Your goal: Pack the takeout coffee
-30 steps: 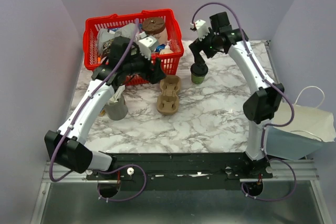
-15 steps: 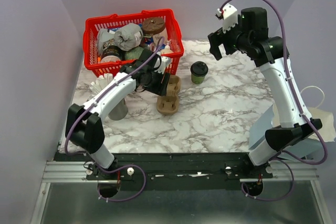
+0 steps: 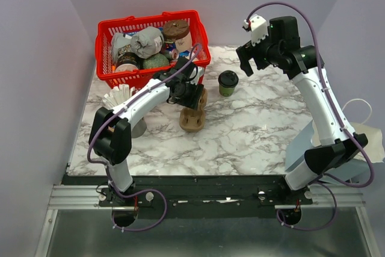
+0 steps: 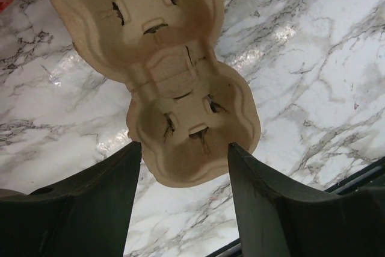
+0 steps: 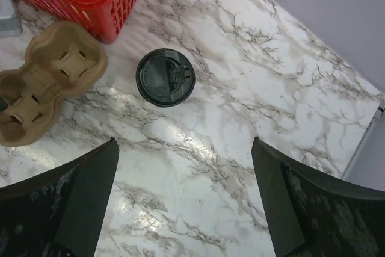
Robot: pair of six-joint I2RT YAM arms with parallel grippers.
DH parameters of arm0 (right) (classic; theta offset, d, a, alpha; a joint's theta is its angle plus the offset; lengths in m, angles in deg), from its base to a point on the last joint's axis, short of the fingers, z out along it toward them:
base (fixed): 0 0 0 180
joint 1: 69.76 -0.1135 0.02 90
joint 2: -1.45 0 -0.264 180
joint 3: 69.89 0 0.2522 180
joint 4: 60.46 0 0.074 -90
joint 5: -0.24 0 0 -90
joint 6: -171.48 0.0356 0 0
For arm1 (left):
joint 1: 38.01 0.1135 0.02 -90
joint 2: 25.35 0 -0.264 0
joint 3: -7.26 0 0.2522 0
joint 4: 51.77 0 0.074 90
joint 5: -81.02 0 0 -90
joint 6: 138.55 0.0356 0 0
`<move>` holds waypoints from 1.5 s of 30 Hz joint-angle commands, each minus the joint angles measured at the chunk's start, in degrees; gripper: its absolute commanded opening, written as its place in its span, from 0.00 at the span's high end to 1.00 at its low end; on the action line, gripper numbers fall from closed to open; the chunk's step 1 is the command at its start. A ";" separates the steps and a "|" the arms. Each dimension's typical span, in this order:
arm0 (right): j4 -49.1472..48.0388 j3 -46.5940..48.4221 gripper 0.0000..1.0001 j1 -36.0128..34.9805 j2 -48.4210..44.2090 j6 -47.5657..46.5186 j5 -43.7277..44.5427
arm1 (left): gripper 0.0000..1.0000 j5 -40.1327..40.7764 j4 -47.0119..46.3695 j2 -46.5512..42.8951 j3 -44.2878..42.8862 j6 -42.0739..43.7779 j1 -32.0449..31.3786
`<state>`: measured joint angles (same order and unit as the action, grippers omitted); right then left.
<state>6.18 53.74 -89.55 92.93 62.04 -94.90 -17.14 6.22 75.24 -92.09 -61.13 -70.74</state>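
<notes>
The upright coffee cup [image 5: 164, 77] lies just ahead of the wide-spread right gripper [image 5: 183, 148]; the left gripper [image 4: 183, 148] hovers above the carrier [image 4: 174, 70], not gripping it

Left arm [image 3: 135, 103] and right arm [image 3: 322, 100]: white tubular links, bulky black joint housings. A thin purple cable [image 3: 271, 3] loops along each arm to its base. Small white block [image 3: 258, 27] at right wrist. Jaws: broad dark matt wedges, right pair pale-flecked.
</notes>
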 commanded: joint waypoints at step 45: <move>-1.64 -4.48 0.00 0.10 -12.03 -2.44 -6.72 | 0.35 5.34 -2.74 -1.99 -5.12 8.01 -3.65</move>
<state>5.29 52.29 -89.53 81.78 61.16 -103.65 -12.85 3.53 72.66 -97.09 -52.62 -73.97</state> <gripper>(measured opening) 0.998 0.656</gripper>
